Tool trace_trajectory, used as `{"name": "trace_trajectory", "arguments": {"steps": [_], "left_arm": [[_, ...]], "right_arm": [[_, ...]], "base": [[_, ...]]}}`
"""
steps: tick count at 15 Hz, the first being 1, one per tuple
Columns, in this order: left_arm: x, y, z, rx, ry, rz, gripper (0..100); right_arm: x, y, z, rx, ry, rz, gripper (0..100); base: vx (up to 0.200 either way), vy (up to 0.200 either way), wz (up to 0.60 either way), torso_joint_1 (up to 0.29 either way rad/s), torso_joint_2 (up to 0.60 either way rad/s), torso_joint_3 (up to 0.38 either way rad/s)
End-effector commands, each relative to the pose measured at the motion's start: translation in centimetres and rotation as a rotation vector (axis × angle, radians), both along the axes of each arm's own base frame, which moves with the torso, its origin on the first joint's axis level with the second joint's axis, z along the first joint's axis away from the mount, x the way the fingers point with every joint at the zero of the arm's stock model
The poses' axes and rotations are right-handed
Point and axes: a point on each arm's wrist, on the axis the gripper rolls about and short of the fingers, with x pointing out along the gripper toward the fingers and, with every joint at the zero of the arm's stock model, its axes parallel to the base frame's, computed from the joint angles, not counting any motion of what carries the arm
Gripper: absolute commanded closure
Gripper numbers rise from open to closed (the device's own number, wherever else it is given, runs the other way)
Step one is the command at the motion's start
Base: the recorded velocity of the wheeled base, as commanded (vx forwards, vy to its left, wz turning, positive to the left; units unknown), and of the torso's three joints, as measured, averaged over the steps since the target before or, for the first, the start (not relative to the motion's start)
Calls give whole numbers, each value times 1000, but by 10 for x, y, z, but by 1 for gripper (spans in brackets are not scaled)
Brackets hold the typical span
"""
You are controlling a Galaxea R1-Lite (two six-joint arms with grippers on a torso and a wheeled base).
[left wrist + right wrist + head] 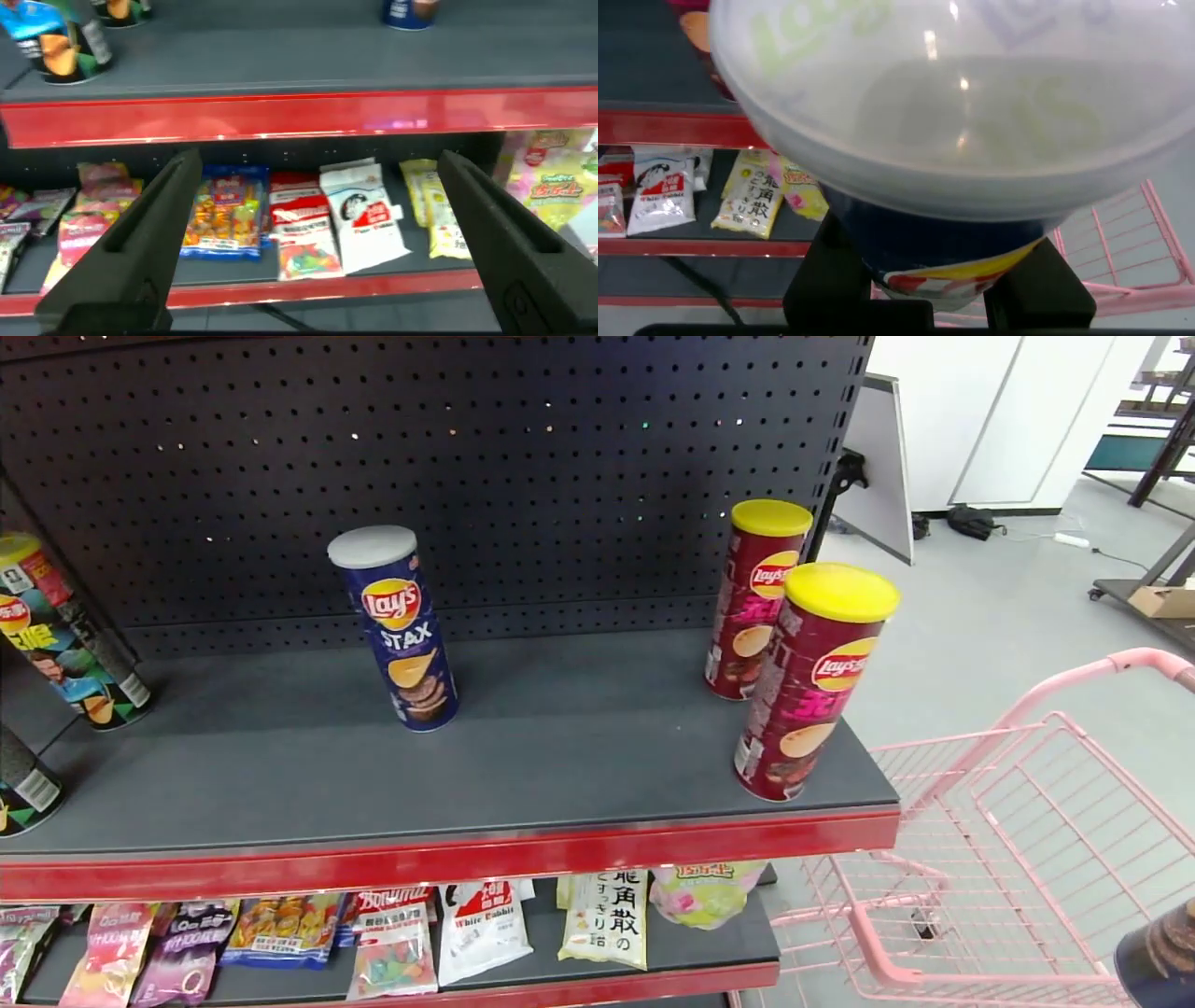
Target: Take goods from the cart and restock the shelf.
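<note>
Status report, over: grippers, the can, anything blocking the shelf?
Left gripper open, empty, facing lower shelf. Right gripper shut on blue can, by cart. Top shelf: wide gap between standing blue can and red cans.

The dark-blue cylindrical cardboard chip can (952,140) sits between the fingers of the right gripper (941,285), near the pink wire cart (1027,821). The red-edged metal shelf (448,854) lies to that gripper's left.
</note>
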Motion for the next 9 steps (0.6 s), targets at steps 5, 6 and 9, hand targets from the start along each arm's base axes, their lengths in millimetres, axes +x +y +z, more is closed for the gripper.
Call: {"name": "trace_trajectory", "arguments": {"steps": [5,6,9], "left_arm": [[0,0,0,0,1,0,0],[0,0,0,0,1,0,0],[0,0,0,0,1,0,0]], "right_arm": [[-19,0,-16,31,-57,202,100],[-19,0,-15,31,-59,202,100],[-19,1,-15,31,-55,207,100]], "base": [[0,200,0,2,4,0],[0,200,0,7,-2,2],[0,200,0,2,7,2]]}}
